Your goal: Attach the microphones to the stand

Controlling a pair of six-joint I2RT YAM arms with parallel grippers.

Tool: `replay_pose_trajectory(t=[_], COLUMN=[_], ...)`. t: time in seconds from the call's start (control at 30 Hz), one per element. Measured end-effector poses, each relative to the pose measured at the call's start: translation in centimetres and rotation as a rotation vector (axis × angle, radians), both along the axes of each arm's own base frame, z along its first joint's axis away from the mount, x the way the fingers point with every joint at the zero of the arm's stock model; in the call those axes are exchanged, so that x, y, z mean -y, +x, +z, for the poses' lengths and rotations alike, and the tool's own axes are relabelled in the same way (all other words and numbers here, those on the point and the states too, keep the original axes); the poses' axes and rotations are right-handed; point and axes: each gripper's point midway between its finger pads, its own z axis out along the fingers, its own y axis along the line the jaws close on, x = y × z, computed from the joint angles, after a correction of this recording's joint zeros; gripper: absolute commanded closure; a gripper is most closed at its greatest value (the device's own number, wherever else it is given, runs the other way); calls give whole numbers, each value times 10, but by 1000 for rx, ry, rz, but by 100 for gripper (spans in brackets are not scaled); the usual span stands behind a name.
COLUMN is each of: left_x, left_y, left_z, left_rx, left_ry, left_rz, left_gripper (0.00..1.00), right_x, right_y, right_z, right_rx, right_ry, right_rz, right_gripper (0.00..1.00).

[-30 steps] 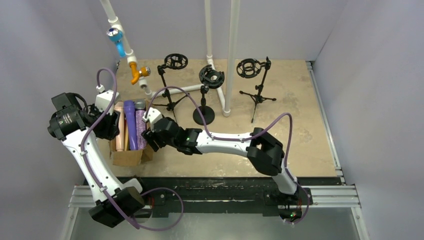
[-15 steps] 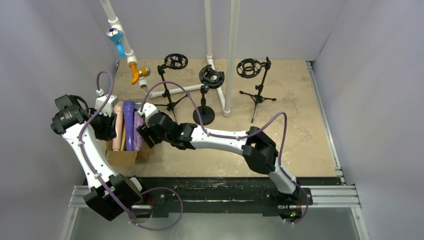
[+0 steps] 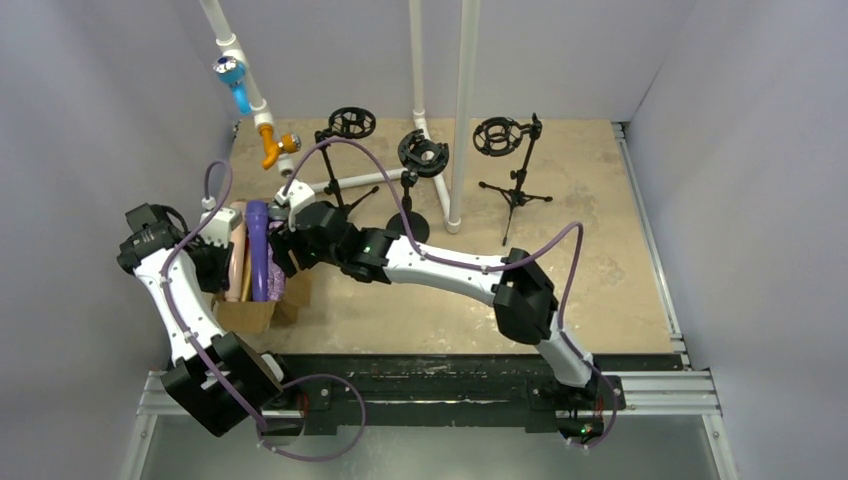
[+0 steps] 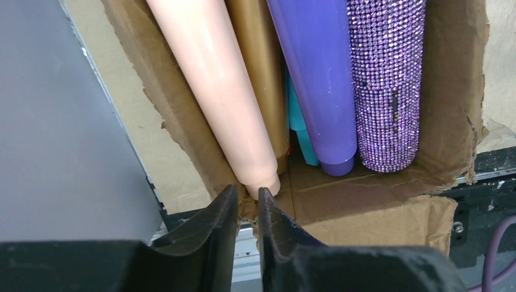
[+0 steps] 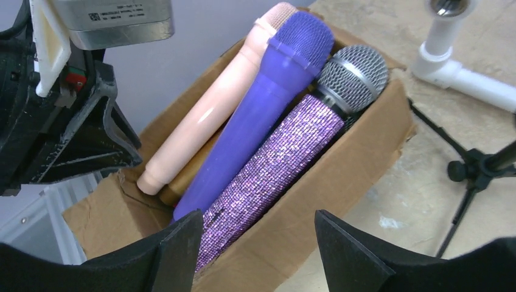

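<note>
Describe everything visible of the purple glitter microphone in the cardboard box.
The purple glitter microphone has a sparkling, stud-covered body and a grey, metal-looking mesh head. It lies slanted in the cardboard box, head raised at one end and base down at the other. It is outermost in the pile, against the plain purple microphone and the box's side wall. The open right hand hovers above it; nothing grips it.

No writing can be read; the small label (image 5: 97, 16) is blurred.
</note>
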Motion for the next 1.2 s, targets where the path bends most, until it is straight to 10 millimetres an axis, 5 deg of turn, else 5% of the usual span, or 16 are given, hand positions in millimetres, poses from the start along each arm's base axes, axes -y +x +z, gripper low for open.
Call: replay_pose_trajectory(t=[0.13, 0.3, 0.43, 0.53, 0.83, 1.0, 1.2], left_x=[1, 17, 35, 45, 58, 67, 86], left_y=[-2, -4, -10, -13, -4, -3, -8], left_z=[-13, -25, -28, -26, 15, 37, 29], left_rx=[-35, -81, -109, -111, -4, 66, 26], left_ry=[-28, -141, -240, -286, -321, -305, -348], left_rz=[-8, -48, -89, -108, -114, -95, -107], left_gripper=[95, 98, 97, 87, 31, 28, 34], right_x=[-12, -11, -10, -8, 35, 69, 99], right_y=[-3, -2, -4, -8, 2, -5, -21], right_z=[-21, -71, -73, -71, -67, -68, -70], right_rx=[-27, -71, -86, -95, -87, -81, -90], right_ry=[-24, -120, -104, -91, -105, -151, -173], right_rz=[22, 13, 10, 12, -68, -113, -152], right_gripper=[32, 43, 73, 98, 100, 100, 100])
